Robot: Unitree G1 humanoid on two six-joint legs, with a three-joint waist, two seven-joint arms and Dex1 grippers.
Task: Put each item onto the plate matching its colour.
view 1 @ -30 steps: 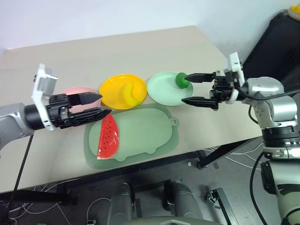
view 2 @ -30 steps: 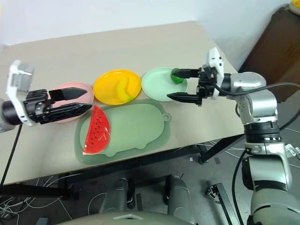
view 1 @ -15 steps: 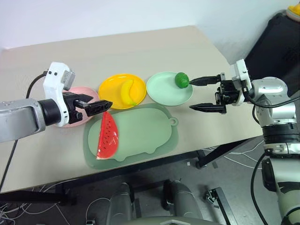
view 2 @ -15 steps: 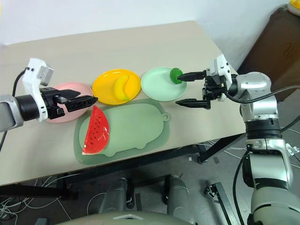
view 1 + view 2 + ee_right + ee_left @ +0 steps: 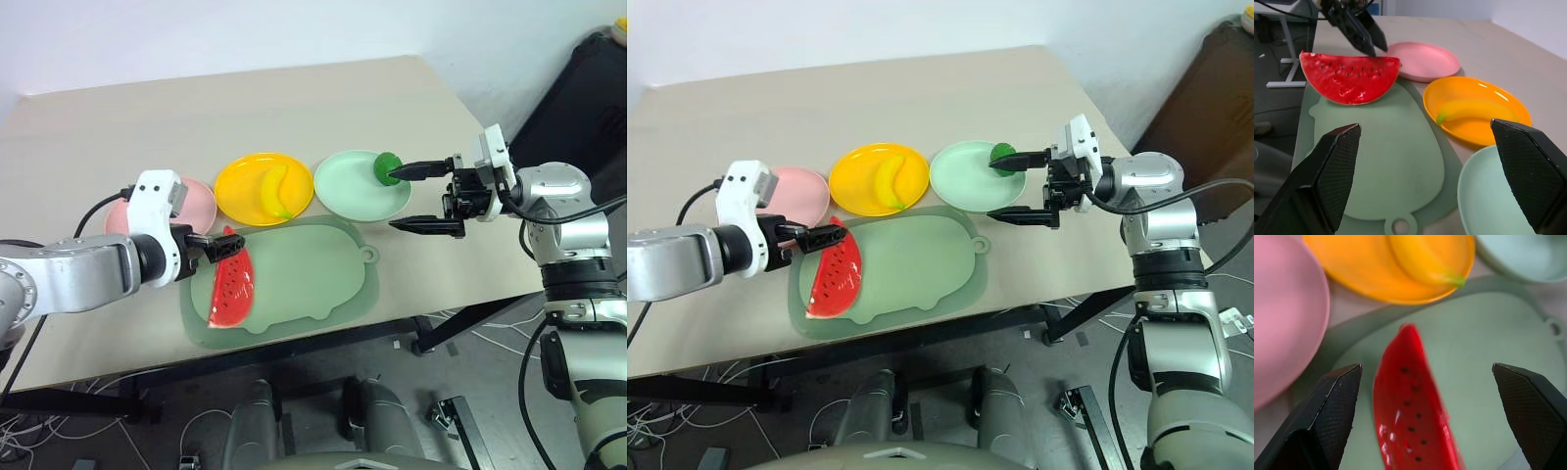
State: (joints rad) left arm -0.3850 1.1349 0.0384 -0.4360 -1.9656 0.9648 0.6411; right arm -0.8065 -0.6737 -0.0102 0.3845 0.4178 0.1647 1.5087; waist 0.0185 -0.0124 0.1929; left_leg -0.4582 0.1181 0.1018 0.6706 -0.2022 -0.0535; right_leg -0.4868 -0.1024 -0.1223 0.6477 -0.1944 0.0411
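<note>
The watermelon wedge [image 5: 231,288] lies on the pig-shaped board [image 5: 294,279], at 5 o'clock of the pink plate [image 5: 199,200] and not yet on it. The banana [image 5: 275,189] sits on the yellow plate [image 5: 263,188], and the green fruit [image 5: 387,166] on the mint plate [image 5: 361,185] at its 2 o'clock rim.

The risk is a poor pinch: the wedge is slick and curved, so the jaws closing off-centre could squirt it sideways or skid the board into the plates.

The left gripper [image 5: 1427,377] hangs low, open, 1 finger either side of the wedge's upper end. The right gripper [image 5: 421,198], wide open and empty, hovers level just beside the mint plate at its 3 o'clock, its upper fingertip near the green fruit.
</note>
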